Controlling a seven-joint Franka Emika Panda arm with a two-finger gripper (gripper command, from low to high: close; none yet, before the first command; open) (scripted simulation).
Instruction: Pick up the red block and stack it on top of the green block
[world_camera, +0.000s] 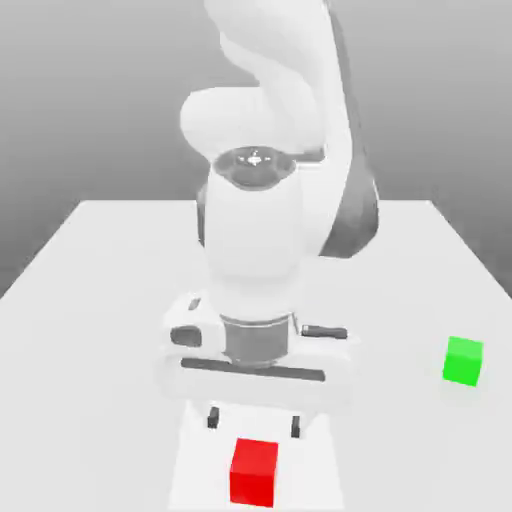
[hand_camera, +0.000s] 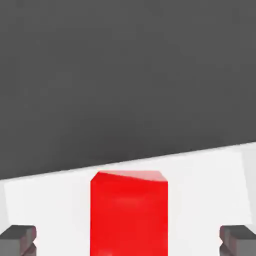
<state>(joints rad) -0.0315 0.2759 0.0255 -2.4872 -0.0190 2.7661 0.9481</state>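
Observation:
The red block rests on the white table near its front edge, directly below my gripper. The two dark fingertips stand wide apart just above the block's top, one to each side, touching nothing. In the hand view the red block sits centred between the two fingertips, with clear gaps on both sides. The gripper is open and holds nothing. The green block sits on the table toward the exterior view's right, well apart from the red block.
The white table spreads around the arm's base, with its front edge close to the red block. The arm's white body rises over the middle of the table. A dark floor lies beyond the table edge.

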